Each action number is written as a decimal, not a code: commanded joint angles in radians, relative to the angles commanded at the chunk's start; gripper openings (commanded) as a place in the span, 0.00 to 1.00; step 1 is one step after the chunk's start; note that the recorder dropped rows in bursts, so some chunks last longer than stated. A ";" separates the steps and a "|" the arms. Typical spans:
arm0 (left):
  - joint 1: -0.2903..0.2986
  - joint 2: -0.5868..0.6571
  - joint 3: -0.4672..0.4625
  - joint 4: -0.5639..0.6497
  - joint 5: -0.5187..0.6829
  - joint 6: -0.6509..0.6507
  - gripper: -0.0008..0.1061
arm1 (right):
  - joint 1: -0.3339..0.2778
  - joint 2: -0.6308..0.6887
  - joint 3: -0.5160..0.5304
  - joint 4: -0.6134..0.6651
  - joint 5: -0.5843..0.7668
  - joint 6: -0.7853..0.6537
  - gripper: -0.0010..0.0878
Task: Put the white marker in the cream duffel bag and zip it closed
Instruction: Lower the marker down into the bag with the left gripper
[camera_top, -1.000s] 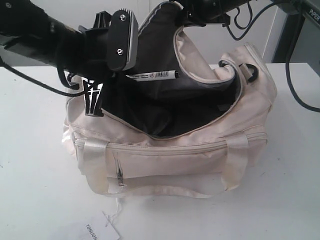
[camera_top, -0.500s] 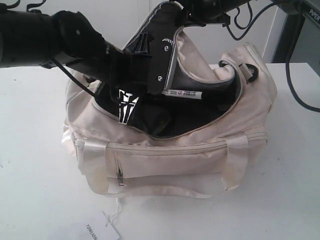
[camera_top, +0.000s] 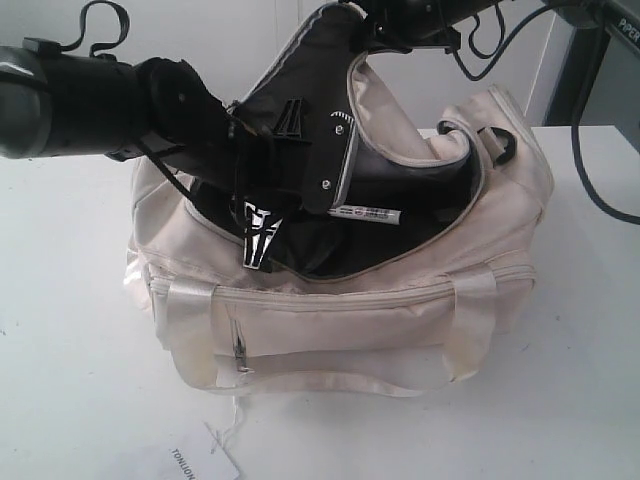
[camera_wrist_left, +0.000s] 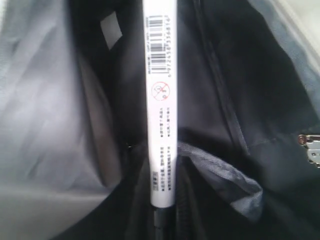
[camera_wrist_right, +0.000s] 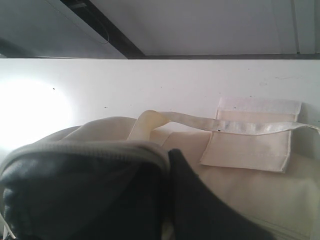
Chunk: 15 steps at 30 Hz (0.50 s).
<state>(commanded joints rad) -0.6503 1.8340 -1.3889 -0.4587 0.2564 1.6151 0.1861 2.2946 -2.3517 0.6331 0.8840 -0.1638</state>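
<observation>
**A:** Exterior view, from the left: the black left arm (camera_top: 90, 95) reaches in from the upper left. The left gripper (camera_top: 330, 200) sits inside the mouth of the large, soft cream duffel bag (camera_top: 380, 330), jaws clamped on the slim white marker with black print and a dark tip (camera_top: 368, 212).

**B:** So the marker isn't lying in the bag?

**A:** No. It hangs level just above the black lining (camera_top: 330, 255). The left wrist view shows dark folds beneath it.

**B:** What could go wrong?

**A:** Dropped level, it may bridge a fold or roll toward the near rim, where the zipper would later jam on it. Pulling out, the bulky wrist could snag the lining and drag the bag. At top centre, the right gripper (camera_top: 358, 18) is pinched shut on the raised flap (camera_top: 300, 70). If that grip slips, I'd expect the flap to fall onto the left arm.

**B:** And room to move?

**A:** There's bare white table (camera_top: 60, 350) to the left and a paper tag (camera_top: 205, 462) at lower left. The opening is tight at its left end and widest from centre to right. A black ring (camera_top: 500, 145) marks the right end, and a dark cable (camera_top: 590, 170) hangs at far right.
</observation>
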 joint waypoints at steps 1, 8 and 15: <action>0.000 0.000 0.000 0.000 0.000 0.000 0.01 | 0.000 0.000 0.000 0.000 0.000 0.000 0.01; 0.000 0.000 0.000 0.000 0.001 0.000 0.13 | 0.000 0.000 0.000 0.000 0.000 0.000 0.01; 0.000 0.000 0.000 0.000 -0.001 -0.025 0.46 | 0.000 0.000 0.000 0.000 0.000 0.000 0.01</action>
<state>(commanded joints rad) -0.6503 1.8337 -1.3889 -0.4587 0.2551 1.5906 0.1861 2.2946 -2.3517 0.6331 0.8840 -0.1638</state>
